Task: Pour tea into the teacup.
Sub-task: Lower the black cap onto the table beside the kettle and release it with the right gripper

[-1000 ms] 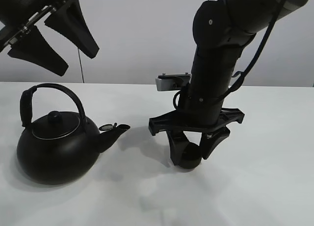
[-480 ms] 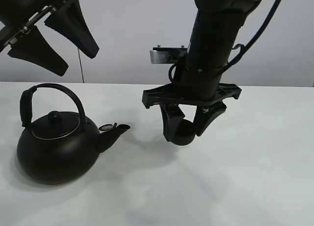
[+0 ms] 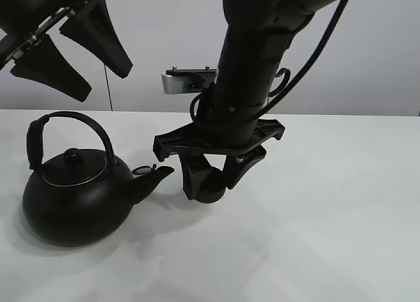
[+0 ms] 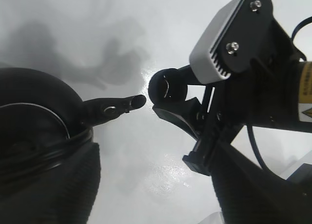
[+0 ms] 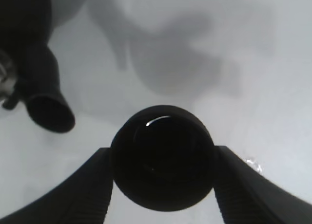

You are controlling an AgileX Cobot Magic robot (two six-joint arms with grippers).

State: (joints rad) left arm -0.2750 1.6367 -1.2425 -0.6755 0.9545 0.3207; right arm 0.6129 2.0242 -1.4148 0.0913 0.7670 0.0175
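Right arm point(image 3: 252, 59) shifted left since a second ago, toward the kettle point(image 3: 72, 203) on the table point(image 3: 341, 216). Left gripper point(image 3: 104, 84) hangs spread open above it. Right gripper point(image 3: 209, 177) clamps the teacup point(image 3: 210, 190) just beside the spout point(image 3: 157, 172). Risk: cup knocks spout, slips the pinch.

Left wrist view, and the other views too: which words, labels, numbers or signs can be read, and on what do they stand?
Yellow label on the right arm: small print, blurred and cut by the edge, unreadable; a warning triangle partly shows.
Kettle, teacup: no text visible.
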